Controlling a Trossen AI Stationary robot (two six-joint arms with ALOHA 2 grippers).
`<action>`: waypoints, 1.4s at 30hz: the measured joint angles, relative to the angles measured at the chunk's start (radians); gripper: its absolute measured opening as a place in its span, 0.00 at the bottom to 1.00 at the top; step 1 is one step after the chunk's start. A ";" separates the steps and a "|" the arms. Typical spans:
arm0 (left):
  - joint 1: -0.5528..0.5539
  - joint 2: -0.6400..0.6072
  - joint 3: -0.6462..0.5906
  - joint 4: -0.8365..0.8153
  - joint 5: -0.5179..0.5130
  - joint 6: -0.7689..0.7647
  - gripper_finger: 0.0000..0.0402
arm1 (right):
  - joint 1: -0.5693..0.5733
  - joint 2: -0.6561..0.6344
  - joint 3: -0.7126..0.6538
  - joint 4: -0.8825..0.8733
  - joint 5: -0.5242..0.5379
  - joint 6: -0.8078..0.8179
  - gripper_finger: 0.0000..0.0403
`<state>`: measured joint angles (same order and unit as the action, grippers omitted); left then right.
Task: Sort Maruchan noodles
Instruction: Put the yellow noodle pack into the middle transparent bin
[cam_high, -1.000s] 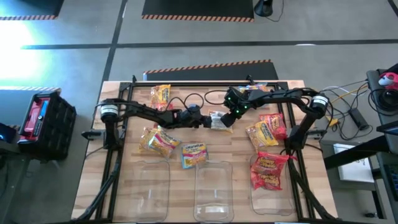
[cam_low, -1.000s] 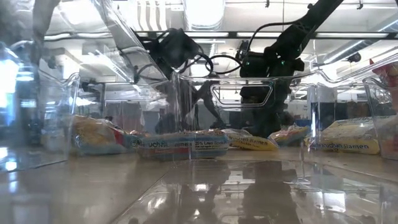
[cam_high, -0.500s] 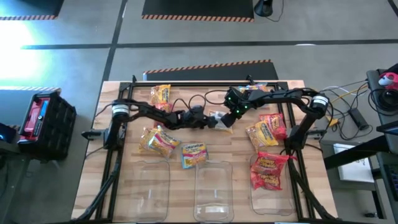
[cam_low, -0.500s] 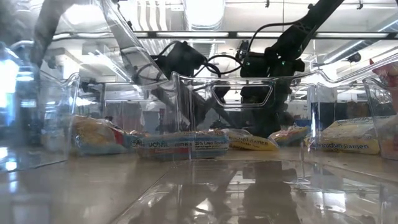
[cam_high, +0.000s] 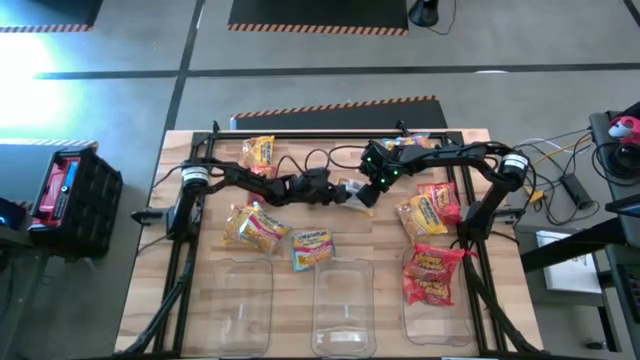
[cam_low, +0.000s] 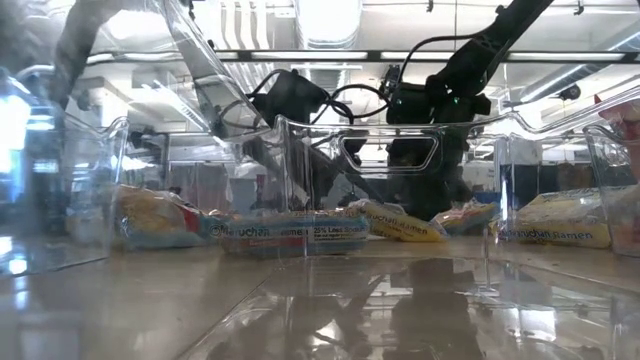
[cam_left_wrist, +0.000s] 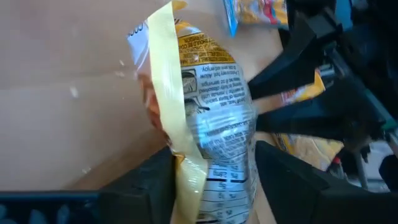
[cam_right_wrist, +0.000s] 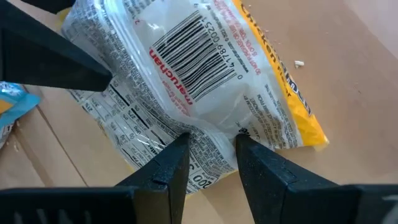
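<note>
High view: the wooden desk (cam_high: 200, 300) carries three clear bins along its near edge, the left bin (cam_high: 243, 300), the middle bin (cam_high: 343, 305) and the right bin (cam_high: 432, 300), the last holding red packets (cam_high: 432, 273). Both dark arms reach to mid-desk and meet over one yellow packet (cam_high: 355, 193). The left end effector (cam_high: 342, 194) is closing on that packet's edge; in the left wrist view the packet (cam_left_wrist: 208, 124) stands between its two fingers (cam_left_wrist: 140, 186), printed back showing. The right end effector (cam_high: 368, 192) grasps the same packet from the opposite side; the right wrist view shows the barcode face (cam_right_wrist: 193, 74) pinched between its fingers (cam_right_wrist: 165, 165). In the low view the packet (cam_low: 400, 222) sits tilted, one end raised off the desk. Loose packets lie around the end effectors: a yellow one (cam_high: 258, 152) beyond the left arm, a yellow pair (cam_high: 253, 228) nearer the left bin, a blue-edged one (cam_high: 312, 247) just before the middle bin, and yellow and red ones (cam_high: 430, 208) beside the right arm.
</note>
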<state>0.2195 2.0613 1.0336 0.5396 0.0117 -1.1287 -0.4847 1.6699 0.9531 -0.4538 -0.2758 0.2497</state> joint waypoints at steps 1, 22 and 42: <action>0.000 0.000 0.000 0.000 0.014 0.001 0.42 | 0.000 0.000 0.000 0.000 -0.001 -0.003 0.30; 0.004 -0.005 -0.004 0.001 0.174 -0.021 0.23 | -0.019 -0.284 -0.004 -0.135 -0.032 -0.094 0.33; 0.006 -0.110 -0.011 -0.003 0.258 0.220 0.22 | -0.025 -0.384 -0.002 -0.326 -0.180 -0.094 0.45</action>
<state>0.2257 1.9518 1.0221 0.5369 0.2696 -0.9088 -0.5098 1.2856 0.9516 -0.7801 -0.4562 0.1558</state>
